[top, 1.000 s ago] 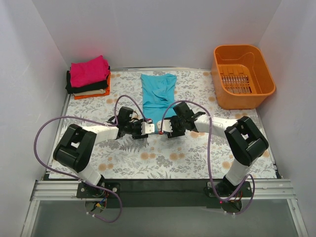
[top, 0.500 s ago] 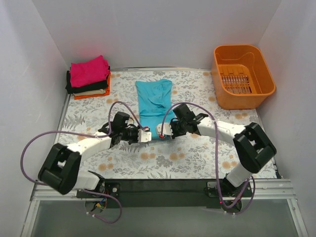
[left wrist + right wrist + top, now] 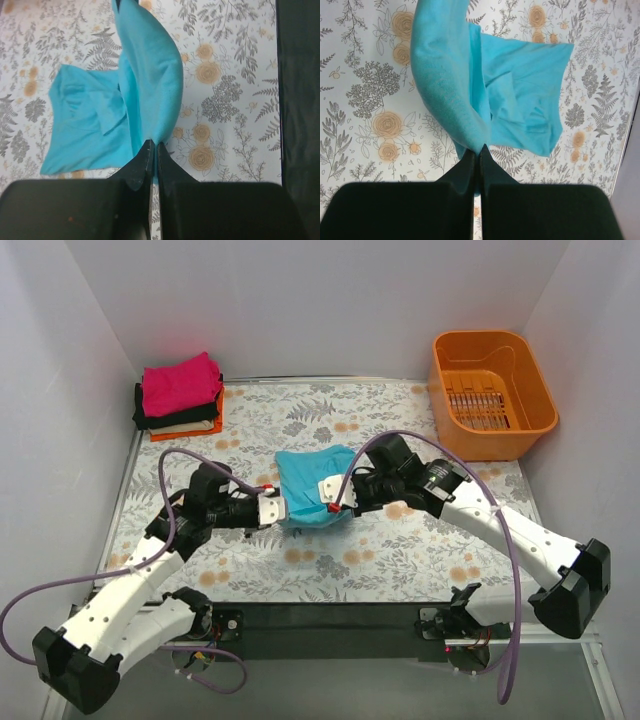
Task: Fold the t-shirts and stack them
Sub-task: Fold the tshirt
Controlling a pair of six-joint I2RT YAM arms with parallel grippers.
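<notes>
**Both hands pinch the teal shirt's near edge over the floral desk**

The teal t-shirt [image 3: 312, 472] sits at about the middle of the desk [image 3: 400, 552], between the two arms. Its far part lies flat on the floral cover. Its near edge is raised off the surface and bowed into a rounded fold.

The left hand [image 3: 280, 508] is at the shirt's near left corner. In its wrist view the left hand [image 3: 151, 148] has its fingers nearly closed, and the cloth [image 3: 90, 120] rises straight out from between the tips.

The right hand [image 3: 326, 502] grips the near right corner in the same way. Its own view shows the right hand [image 3: 477, 152] clamped tight on a thin layer of the fabric [image 3: 520, 85]. The two hands are near each other, with only the bunched edge between them.

From above, the lifted fold seems to hang just over the flat layer, but contact is hard to judge.

In the far left corner a folded stack rests on the desk, with the magenta-pink shirt [image 3: 180, 383] on top. Under it are the black shirt [image 3: 165, 419] and the orange shirt [image 3: 190, 430] at the bottom. The orange basket [image 3: 490, 445] stands at the far right, well apart from the teal shirt.
</notes>
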